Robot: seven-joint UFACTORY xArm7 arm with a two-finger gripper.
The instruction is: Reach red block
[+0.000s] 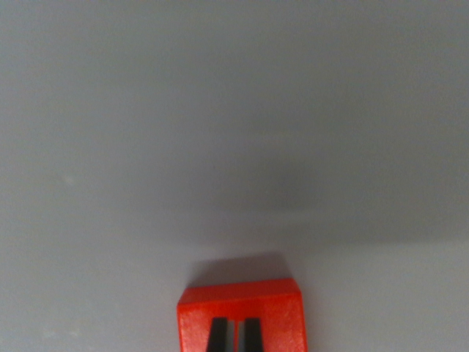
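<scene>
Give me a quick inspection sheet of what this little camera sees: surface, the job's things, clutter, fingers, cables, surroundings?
Surface: plain grey matte tabletop, bare, with a soft shadow right of centre.
Job's things: red plastic block at the bottom edge, cut off by the frame, casting a shadow behind it.
Clutter: nothing seen.
Fingers: two dark fingers show in front of the block, close together with a thin gap; gripper contact cannot be told.
Cables: nothing seen.
Surroundings: nothing seen beyond the tabletop.
</scene>
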